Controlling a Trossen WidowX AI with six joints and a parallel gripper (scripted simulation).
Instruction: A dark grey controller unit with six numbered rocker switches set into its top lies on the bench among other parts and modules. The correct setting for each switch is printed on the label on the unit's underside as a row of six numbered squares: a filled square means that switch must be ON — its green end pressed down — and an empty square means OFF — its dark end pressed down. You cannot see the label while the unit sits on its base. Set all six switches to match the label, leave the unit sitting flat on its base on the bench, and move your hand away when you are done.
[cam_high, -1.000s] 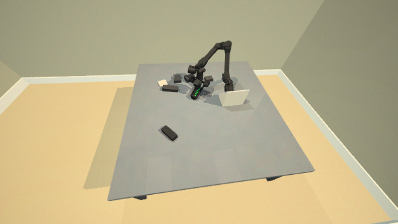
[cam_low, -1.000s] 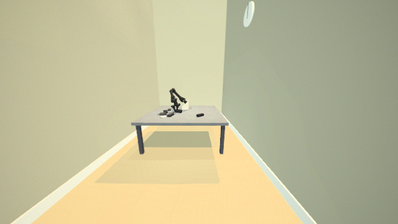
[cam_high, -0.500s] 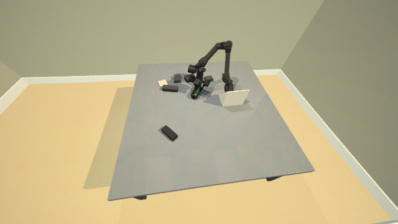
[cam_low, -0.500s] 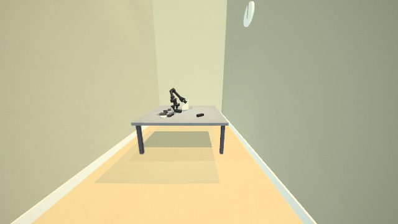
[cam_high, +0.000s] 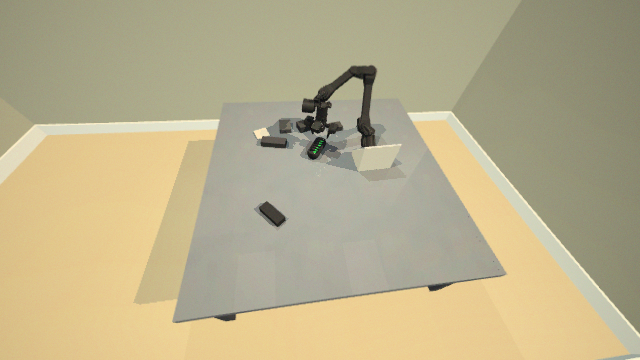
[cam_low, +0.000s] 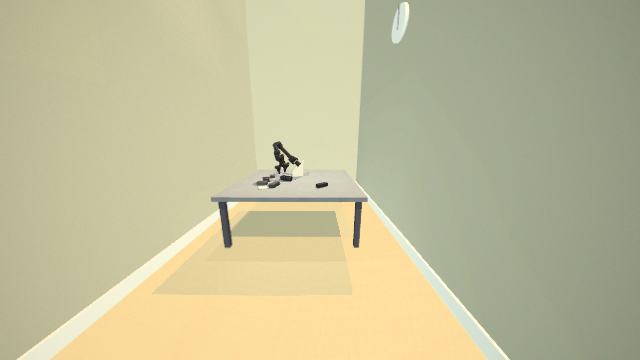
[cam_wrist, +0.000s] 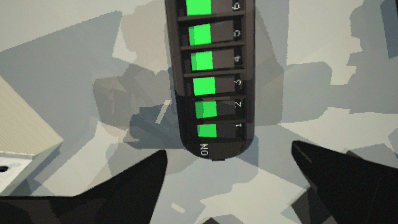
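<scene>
The dark grey controller unit (cam_high: 316, 148) (cam_low: 286, 178) (cam_wrist: 227, 149) sits on its base on the bench (cam_high: 350, 215), switches facing up. In the wrist view its rounded end with the ON mark and switch 1 is nearest me; switch 6 is cut by the top edge. The green ends lie on the ON side, the left in that view, and green shows on all six switches. Which ends are pressed down is hard to tell. The label is hidden underneath. My gripper (cam_high: 321, 134) (cam_wrist: 227, 151) is open and empty, above the unit's switch 1 end, its fingers on either side and clear of it.
A pale upright panel (cam_high: 377, 158) (cam_low: 298, 169) stands beside the arm's base. A dark module (cam_high: 274, 142) and a cream square (cam_high: 261, 133) lie left of the unit. Several dark blocks, one of them grey (cam_high: 285, 125), lie behind. Another dark module (cam_high: 272, 214) (cam_low: 321, 185) lies farther off.
</scene>
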